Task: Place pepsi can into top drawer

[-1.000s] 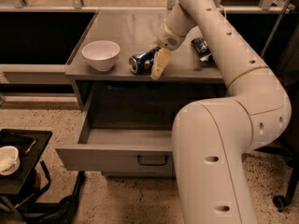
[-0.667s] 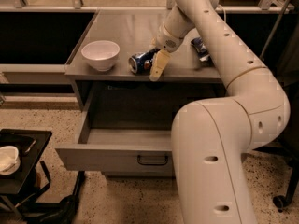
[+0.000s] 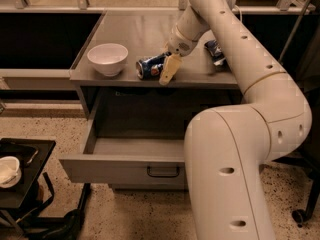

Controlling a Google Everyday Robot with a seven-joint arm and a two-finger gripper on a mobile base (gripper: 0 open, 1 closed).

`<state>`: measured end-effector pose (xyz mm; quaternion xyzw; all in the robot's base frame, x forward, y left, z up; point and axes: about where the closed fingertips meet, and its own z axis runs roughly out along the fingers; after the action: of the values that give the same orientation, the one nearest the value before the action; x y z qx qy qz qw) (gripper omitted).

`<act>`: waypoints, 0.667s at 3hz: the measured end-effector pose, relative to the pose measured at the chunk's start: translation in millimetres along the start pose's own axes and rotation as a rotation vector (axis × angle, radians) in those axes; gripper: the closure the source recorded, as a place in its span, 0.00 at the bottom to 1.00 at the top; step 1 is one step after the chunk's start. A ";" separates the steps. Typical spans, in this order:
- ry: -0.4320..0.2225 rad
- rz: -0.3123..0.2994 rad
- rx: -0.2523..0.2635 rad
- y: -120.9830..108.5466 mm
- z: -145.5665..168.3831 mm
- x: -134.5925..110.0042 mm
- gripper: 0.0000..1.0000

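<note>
The pepsi can (image 3: 149, 66) lies on its side near the front edge of the grey counter (image 3: 135, 26), to the right of the white bowl. My gripper (image 3: 166, 68) is down at the can's right end, touching or nearly touching it. The can still rests on the counter. The top drawer (image 3: 107, 170) stands pulled open below the counter, its inside bare, with its dark bar handle (image 3: 163, 172) just left of my arm.
A white bowl (image 3: 107, 58) sits on the counter's left front. A blue-and-white chip bag (image 3: 215, 51) lies at the right, behind my arm. A low black stand (image 3: 22, 184) holding a white cup (image 3: 7, 170) is at the lower left.
</note>
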<state>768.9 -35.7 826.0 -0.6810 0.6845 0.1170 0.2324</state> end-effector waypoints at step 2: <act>0.000 0.000 0.000 2.8 -2.5 -2.1 0.88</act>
<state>765.6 -34.9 828.8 -0.6810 0.6845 0.1170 0.2324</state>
